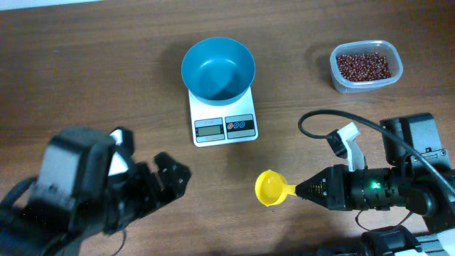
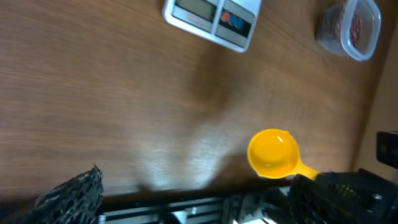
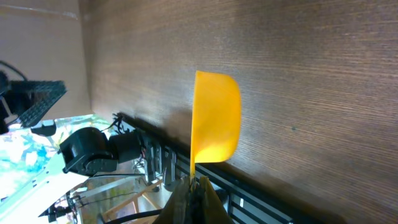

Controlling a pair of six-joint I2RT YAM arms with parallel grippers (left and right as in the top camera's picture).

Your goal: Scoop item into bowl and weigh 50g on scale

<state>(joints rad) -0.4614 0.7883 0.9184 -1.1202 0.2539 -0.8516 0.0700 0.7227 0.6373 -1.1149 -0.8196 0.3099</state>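
Observation:
The blue bowl (image 1: 217, 67) stands empty on the white scale (image 1: 224, 128) at the table's middle back. Red-brown beans (image 1: 364, 65) fill a clear tub (image 1: 366, 84) at the back right. My right gripper (image 1: 302, 190) is shut on the handle of an empty yellow scoop (image 1: 270, 188), held low over the table in front of the scale. In the right wrist view the scoop (image 3: 214, 118) shows side-on above the shut gripper (image 3: 194, 186). My left gripper (image 1: 146, 156) is open and empty at the front left, well apart from the scale (image 2: 211, 18).
The left wrist view shows the yellow scoop (image 2: 273, 152) at the lower right and the bean tub (image 2: 348, 28) at the upper right. A black cable (image 1: 320, 117) loops over the table by the right arm. The table's front edge runs close behind both grippers.

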